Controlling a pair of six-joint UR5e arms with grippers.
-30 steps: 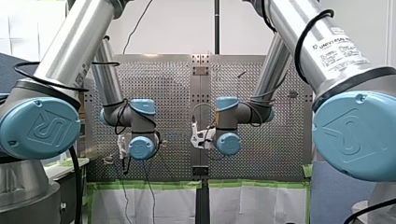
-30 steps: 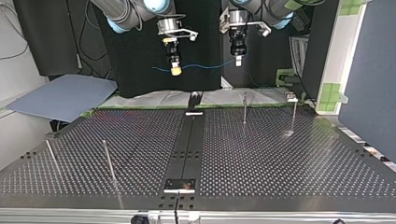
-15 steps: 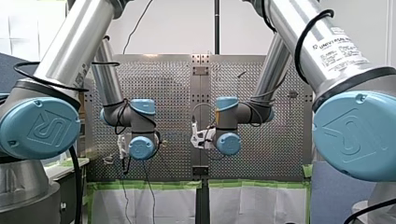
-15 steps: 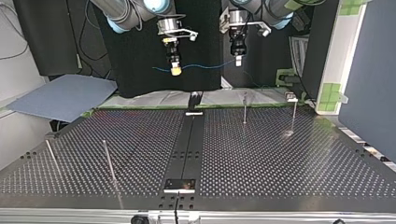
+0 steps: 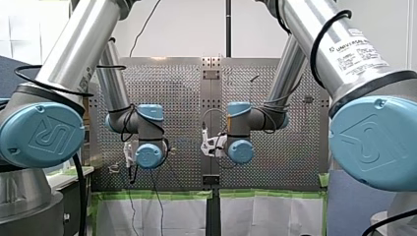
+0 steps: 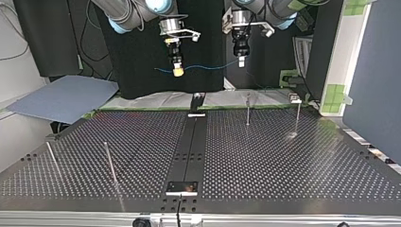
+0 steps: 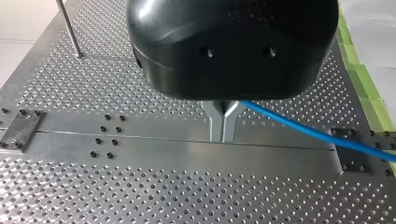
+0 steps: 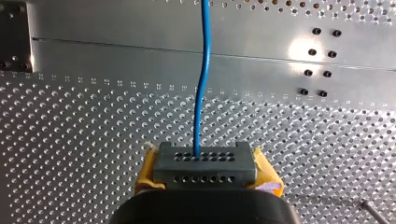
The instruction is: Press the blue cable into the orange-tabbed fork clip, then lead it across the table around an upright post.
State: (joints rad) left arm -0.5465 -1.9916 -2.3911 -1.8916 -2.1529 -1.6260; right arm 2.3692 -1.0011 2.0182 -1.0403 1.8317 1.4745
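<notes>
Both grippers hang in the air over the far part of the table as the top view shows it, and the blue cable is stretched between them, almost level, with a small sag. It is well above the perforated plate and touches nothing else.

My right gripper is at the top view's left. In the right wrist view, this gripper is closed on the cable: its yellow pads stand on both sides of a dark piece with rows of small holes, and the cable comes out at this piece and runs straight ahead over the table. In the top view, a short free end of the cable continues past this gripper toward the view's left.

My left gripper is at the top view's right. In the left wrist view, its two metal fingers are pressed together and the cable leaves them to the side, so this gripper also clamps the cable.

Four thin upright posts stand on the table in the top view: two near the far edge at the right, and two nearer the camera at the left. All are well apart from the cable. In the front view, the grippers are mostly hidden under the wrists of the arms.
</notes>
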